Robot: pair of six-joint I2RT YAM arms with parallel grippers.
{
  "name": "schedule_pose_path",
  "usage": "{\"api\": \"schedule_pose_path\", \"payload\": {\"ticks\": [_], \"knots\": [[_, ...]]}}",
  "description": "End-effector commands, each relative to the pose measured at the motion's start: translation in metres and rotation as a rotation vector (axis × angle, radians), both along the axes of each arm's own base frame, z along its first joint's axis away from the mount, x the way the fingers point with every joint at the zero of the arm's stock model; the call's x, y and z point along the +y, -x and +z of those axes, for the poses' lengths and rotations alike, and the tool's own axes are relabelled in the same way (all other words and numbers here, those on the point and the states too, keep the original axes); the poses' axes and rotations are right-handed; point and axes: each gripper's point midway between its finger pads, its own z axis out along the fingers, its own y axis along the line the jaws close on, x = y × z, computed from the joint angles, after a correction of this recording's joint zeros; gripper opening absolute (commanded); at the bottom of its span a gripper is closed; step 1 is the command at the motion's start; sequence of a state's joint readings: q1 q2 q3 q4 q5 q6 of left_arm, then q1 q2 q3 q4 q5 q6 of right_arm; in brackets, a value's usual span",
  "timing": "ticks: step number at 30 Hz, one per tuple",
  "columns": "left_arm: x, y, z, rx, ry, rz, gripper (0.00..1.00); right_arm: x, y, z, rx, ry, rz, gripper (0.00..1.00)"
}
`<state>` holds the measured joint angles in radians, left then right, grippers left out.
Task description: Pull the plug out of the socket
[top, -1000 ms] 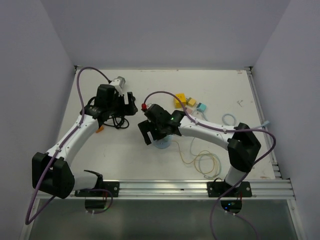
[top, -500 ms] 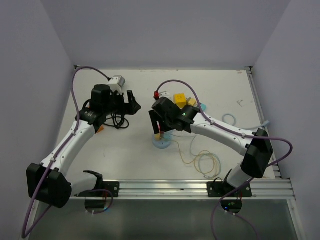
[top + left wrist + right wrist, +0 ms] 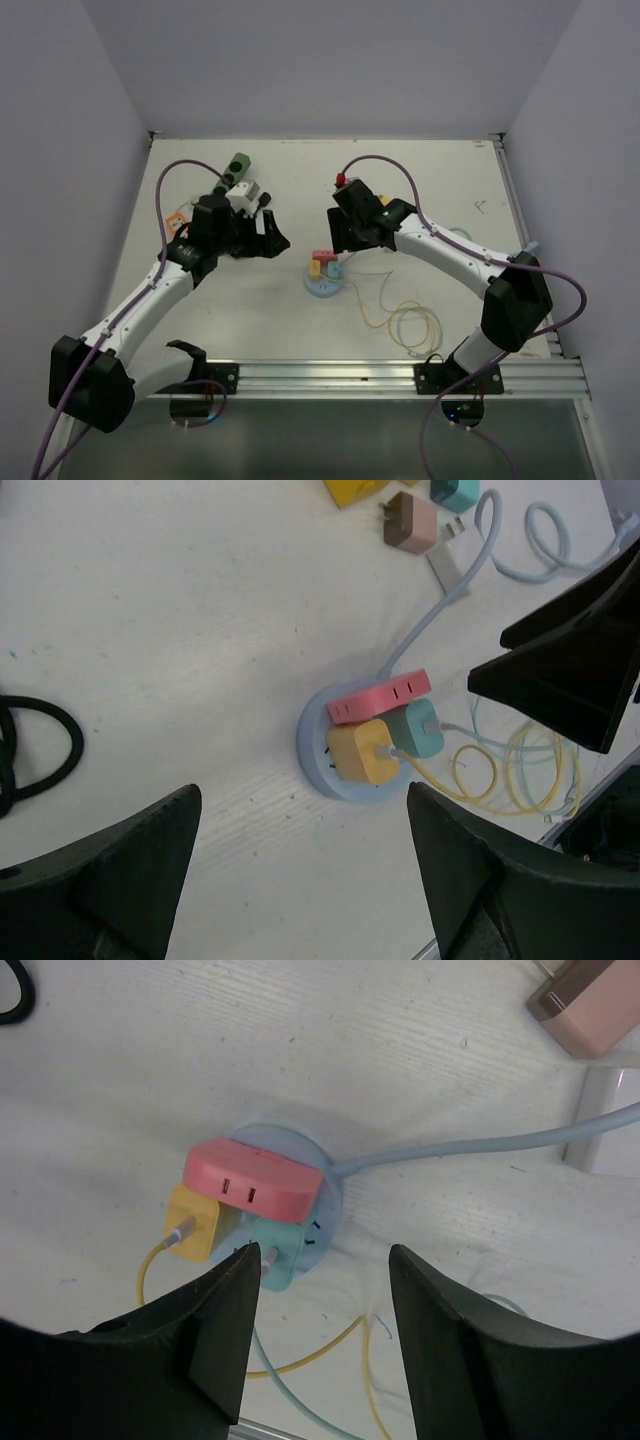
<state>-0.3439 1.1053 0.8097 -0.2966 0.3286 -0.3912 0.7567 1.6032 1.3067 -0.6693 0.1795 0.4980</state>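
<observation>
The round socket [image 3: 280, 1132] sits mid-surface [image 3: 150, 630], carrying a pink block [image 3: 255, 1178], a yellow plug [image 3: 193, 1222] and a teal plug [image 3: 275, 1250] packed side by side. The right pincer [image 3: 322, 1260] hangs just above them, released and empty. The left pincer [image 3: 305, 800], also released, hovers to the socket's left. My advice is to pin the socket's rim with one pincer so it cannot drag on its cable [image 3: 450, 1152]. The other then closes squarely on one plug and draws it straight out.
</observation>
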Motion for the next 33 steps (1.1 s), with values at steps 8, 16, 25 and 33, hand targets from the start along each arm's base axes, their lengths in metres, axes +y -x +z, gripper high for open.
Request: {"api": "schedule_pose_path", "payload": {"ticks": [8, 16, 25, 33], "knots": [[-0.06, 0.033, -0.027, 0.082, 0.101, -0.026, 0.85, 0.011, 0.009, -0.005, 0.056, -0.074, -0.004, 0.59], [-0.067, 0.014, -0.014, 0.101, 0.077, 0.081, 0.82, -0.005, 0.01, -0.016, 0.046, -0.094, -0.141, 0.58], [-0.078, 0.01, -0.027, 0.203, -0.129, 0.131, 0.81, -0.037, 0.002, 0.011, -0.081, -0.221, -0.285, 0.6], [-0.094, 0.023, -0.057, 0.291, -0.278, 0.09, 0.76, -0.053, 0.016, -0.002, -0.081, -0.238, -0.322, 0.62]]}}
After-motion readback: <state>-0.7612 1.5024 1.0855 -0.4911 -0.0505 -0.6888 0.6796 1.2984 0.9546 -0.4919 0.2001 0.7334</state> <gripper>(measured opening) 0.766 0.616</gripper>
